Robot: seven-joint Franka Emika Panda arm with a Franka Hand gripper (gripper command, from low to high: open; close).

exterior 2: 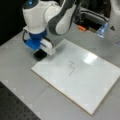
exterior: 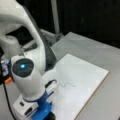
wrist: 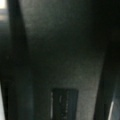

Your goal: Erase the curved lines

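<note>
Curve lines (exterior 2: 71,68): one thin dark-grey squiggle near the middle of the white board (exterior 2: 95,85), unbroken and unsmudged in both front views; seen again as a faint zigzag (exterior: 67,85) just to a front view's right of the arm's lower end. Board flat on the grey table (exterior 2: 17,72), wooden edge showing along its near side. Gripper (exterior 2: 40,53) low at the board's corner toward a front view's left, well apart from the squiggle. Black eraser (exterior 2: 39,54) under the blue-and-white hand, down at or just off the board's edge; contact with the surface impossible to judge. Fingers hidden behind the hand's body in both front views, but open, not shut on the eraser. In a front view, gripper (exterior: 48,115) cut off by the bottom edge, only blue mount and white housing showing. Wrist view almost wholly filled by a dark grey surface (wrist: 62,50) pressed close, with a darker ribbed rectangle (wrist: 64,103) at bottom centre; neither board nor squiggle to be made out there. Arm bent steeply down from the back, wrist vertical, lit blue ring (exterior: 23,66) on the last joint facing the camera. Orange object (exterior 2: 81,28) and clear blue-tinted item (exterior 2: 102,30) beyond the board, too blurred to name.
</note>
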